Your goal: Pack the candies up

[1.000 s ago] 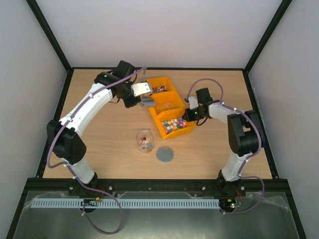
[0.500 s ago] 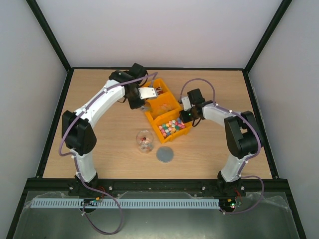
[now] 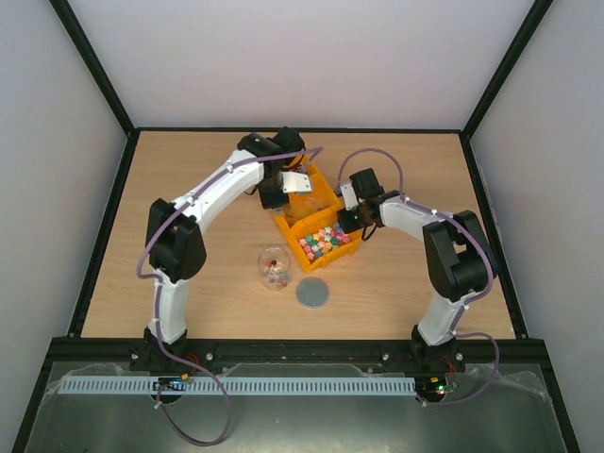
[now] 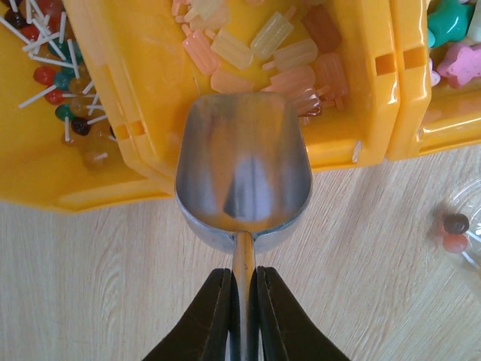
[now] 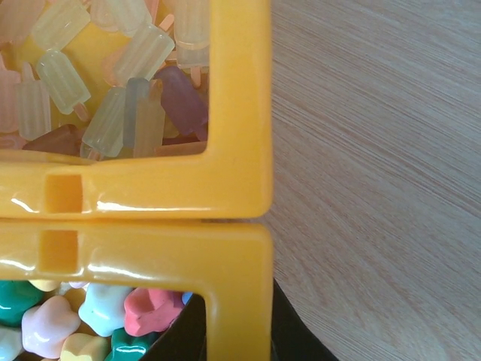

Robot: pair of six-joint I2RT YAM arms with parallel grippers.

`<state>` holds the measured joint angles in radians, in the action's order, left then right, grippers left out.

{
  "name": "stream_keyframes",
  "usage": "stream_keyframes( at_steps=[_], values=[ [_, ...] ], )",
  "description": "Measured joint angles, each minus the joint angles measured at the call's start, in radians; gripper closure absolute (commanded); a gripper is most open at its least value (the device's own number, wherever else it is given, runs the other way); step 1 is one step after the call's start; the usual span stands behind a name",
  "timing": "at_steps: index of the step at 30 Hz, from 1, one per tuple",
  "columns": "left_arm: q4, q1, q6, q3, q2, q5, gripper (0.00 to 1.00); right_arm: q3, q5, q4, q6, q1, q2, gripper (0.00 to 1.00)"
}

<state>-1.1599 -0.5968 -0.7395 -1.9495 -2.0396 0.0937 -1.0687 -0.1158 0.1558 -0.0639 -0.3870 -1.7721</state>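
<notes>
Here, left pincer (image 4: 242, 277) gripping scoop (image 4: 242, 169), candies (image 4: 255, 49) in yellow bins (image 4: 143, 90)

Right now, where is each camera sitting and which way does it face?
Top external: above and behind the arms, looking down at the table; both arms show.
Left wrist: looks along the left gripper, shut on the scoop, toward the yellow bins.
Right wrist: close above their rims, facing down; the right gripper clamps a rim at the bottom.
Both wrist views share the popsicle candies.
</notes>
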Motion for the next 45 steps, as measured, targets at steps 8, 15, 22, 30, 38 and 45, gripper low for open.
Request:
stream_keyframes(
  at_steps=[8, 15, 22, 30, 38, 45],
  values=[
    [-0.064, -0.026, 0.014, -0.116, -0.098, 0.055, 0.98, -0.003, 0.021, -0.001, -0.004, -0.011, 0.0, 0.99],
    [-0.055, -0.016, 0.034, -0.117, -0.113, 0.04, 0.98, -0.003, 0.028, -0.001, -0.007, -0.014, 0.0, 0.99],
    [0.159, 0.043, 0.047, 0.106, -0.013, -0.121, 0.98, -0.003, 0.024, -0.001, -0.014, -0.014, 0.0, 0.99],
    [0.382, 0.085, 0.068, 0.328, 0.079, -0.245, 0.98, -0.004, 0.019, 0.0, -0.03, -0.01, -0.001, 0.99],
    [0.486, 0.103, 0.114, 0.394, 0.102, -0.318, 0.98, -0.005, 0.02, 0.0, -0.053, 0.004, -0.001, 0.99],
    [0.585, 0.105, 0.12, 0.451, 0.121, -0.354, 0.98, -0.013, 0.034, 0.004, -0.068, 0.017, -0.003, 0.98]
  ],
)
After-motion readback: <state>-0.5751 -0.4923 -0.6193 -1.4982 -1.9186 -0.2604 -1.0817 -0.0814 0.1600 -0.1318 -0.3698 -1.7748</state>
